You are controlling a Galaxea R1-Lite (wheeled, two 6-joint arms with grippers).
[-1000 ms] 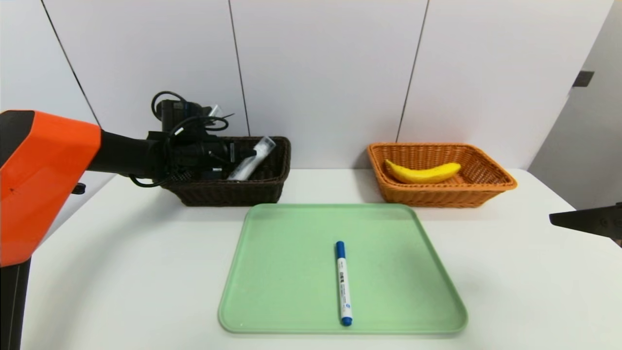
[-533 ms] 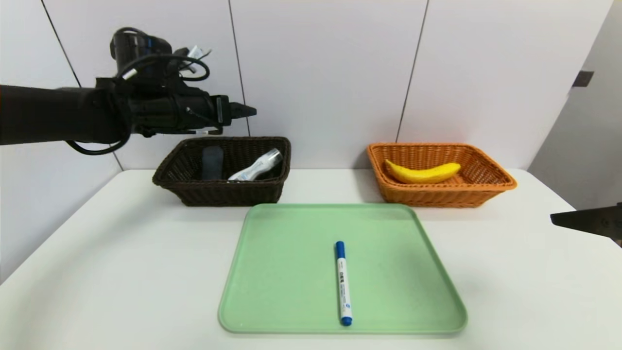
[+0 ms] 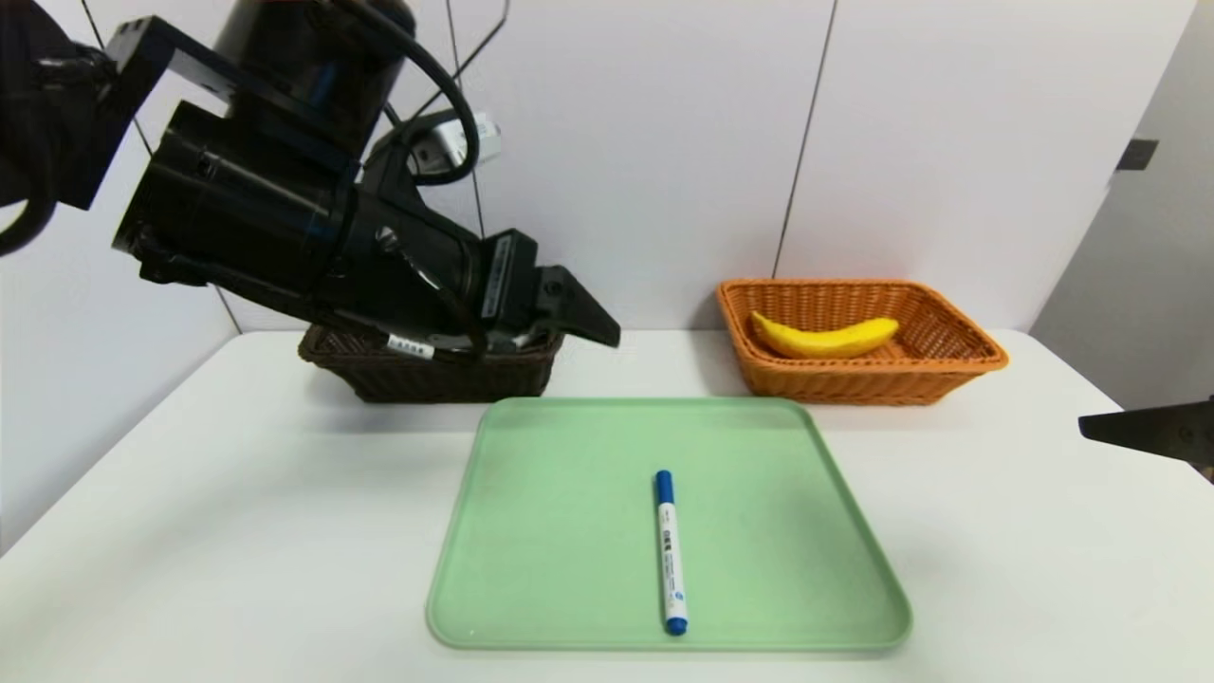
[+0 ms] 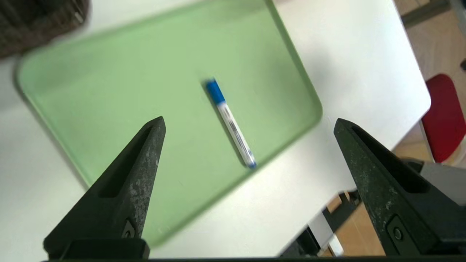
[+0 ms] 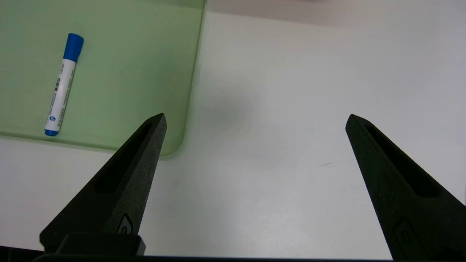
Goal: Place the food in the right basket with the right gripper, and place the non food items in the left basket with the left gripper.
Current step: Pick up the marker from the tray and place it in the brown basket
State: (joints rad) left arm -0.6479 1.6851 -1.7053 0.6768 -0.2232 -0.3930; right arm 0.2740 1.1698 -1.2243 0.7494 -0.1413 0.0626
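A white marker (image 3: 670,552) with a blue cap lies alone on the green tray (image 3: 531,569). My left gripper (image 3: 593,327) hangs open and empty in front of the dark brown left basket (image 3: 436,375), tilted down toward the tray. In the left wrist view the marker (image 4: 230,123) shows far below the wide-apart left gripper (image 4: 249,120). The arm hides what is inside that basket. The yellow banana (image 3: 823,338) lies in the orange right basket (image 3: 948,365). My right gripper (image 3: 1100,429) stays open over bare table at the far right, with nothing in the right gripper (image 5: 255,116).
The tray (image 5: 138,54) fills the middle of the white table (image 3: 237,531). Both baskets stand at the back against the white wall. The table's edge and a red chair (image 4: 446,116) appear in the left wrist view.
My left arm lifted out of the dark basket, leaving the whitish bottle inside, then swung toward the tray. Its jaws spread wider. The right arm stayed still.
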